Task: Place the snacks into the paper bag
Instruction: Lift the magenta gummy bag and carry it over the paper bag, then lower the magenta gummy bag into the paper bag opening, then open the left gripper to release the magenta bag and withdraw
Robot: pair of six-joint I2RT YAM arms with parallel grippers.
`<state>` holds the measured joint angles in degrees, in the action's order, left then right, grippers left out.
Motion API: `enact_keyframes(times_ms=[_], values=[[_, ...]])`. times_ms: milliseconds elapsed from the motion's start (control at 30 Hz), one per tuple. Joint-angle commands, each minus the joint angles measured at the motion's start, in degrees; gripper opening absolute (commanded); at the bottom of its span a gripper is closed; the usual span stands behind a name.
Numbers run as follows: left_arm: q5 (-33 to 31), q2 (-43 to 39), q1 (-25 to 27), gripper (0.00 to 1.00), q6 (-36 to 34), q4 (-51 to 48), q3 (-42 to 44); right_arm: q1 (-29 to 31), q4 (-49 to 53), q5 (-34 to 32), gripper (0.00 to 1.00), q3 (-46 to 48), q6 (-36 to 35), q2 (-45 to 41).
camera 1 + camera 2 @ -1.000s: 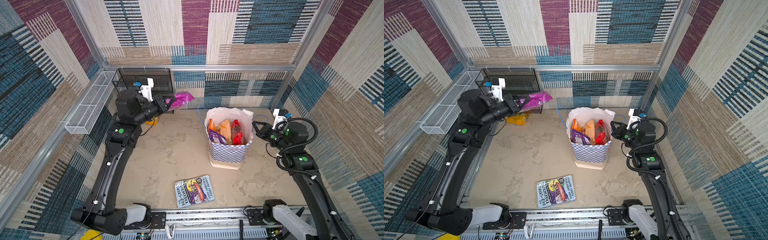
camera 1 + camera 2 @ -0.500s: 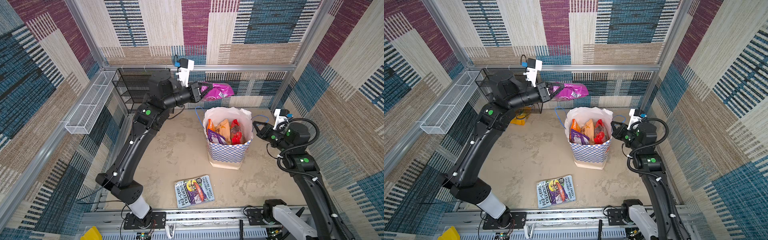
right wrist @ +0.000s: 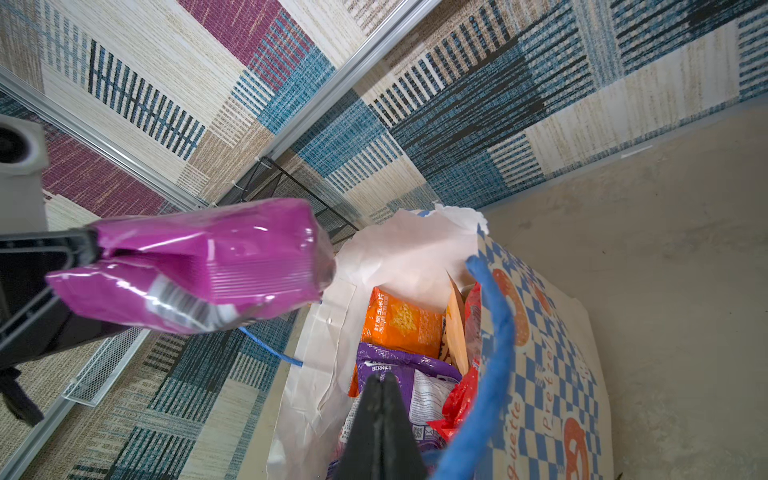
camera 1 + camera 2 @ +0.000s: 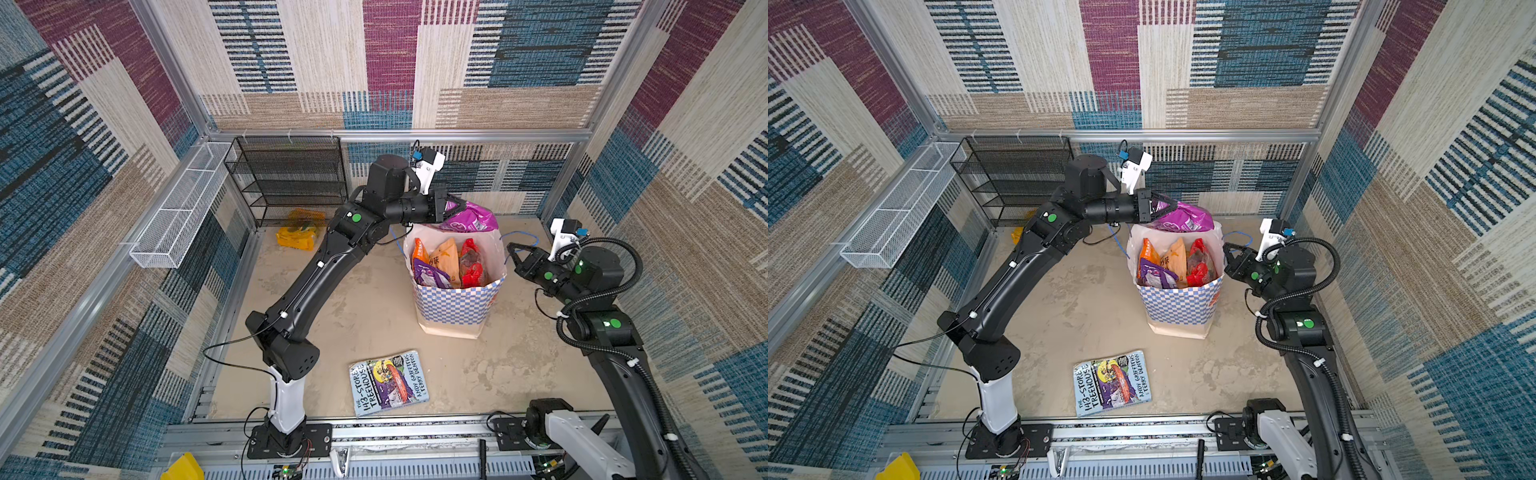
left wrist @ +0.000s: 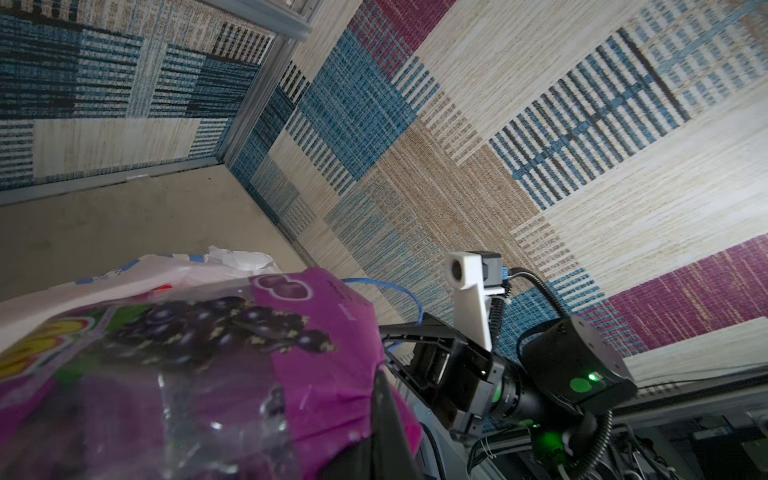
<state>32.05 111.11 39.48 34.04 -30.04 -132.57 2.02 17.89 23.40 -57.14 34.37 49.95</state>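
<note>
Purple packet [image 4: 473, 219], pinched by left gripper [image 4: 460, 205] over far rim of paper bag [image 4: 453, 305], could snag that rim and drop outside if released; right gripper [image 4: 510, 248] sits pressed together.

Found left arm [image 4: 316, 270] rising from its base at the near edge, bent at the elbow, with forearm and wrist stretched roughly level toward the middle. Noted left tool [image 4: 457, 207] clamped on one end of a purple packet [image 4: 473, 220], which hangs in the air beyond the jaws. Found right arm [image 4: 623, 361] rising on the right side, folded at the elbow, wrist aimed inward toward the middle, and right tool [image 4: 510, 250] closed, its fingertips [image 3: 384, 386] pressed flat together in the right wrist view.
</note>
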Motion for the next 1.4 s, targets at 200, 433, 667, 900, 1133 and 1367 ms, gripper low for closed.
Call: enact_keyframes(times_ms=[200,433,667,900,1133,1367], values=[[-0.58,7.06,0.55,0.00,-1.80,0.79,-3.83,0.09,-3.22,0.51,0.02,-0.34,-0.51,-0.12],[-8.74,11.80,2.81,0.00,-2.63,-0.70,-3.79,0.09,-3.43,0.58,0.02,-0.24,-0.45,-0.03],[-26.97,16.55,9.44,0.00,-3.79,-1.47,-0.72,0.09,-3.91,0.84,0.02,0.28,0.09,0.19],[-24.57,17.16,11.98,0.44,-0.64,2.29,3.93,0.09,-2.76,0.16,0.02,-0.34,-0.88,-0.02],[-24.10,9.21,12.28,0.69,-4.36,4.98,7.08,0.09,-3.46,0.50,0.02,0.01,-0.71,0.38],[-21.22,4.85,12.18,0.76,-7.61,1.41,4.83,0.09,-4.05,0.16,0.01,1.20,-0.47,0.12]])
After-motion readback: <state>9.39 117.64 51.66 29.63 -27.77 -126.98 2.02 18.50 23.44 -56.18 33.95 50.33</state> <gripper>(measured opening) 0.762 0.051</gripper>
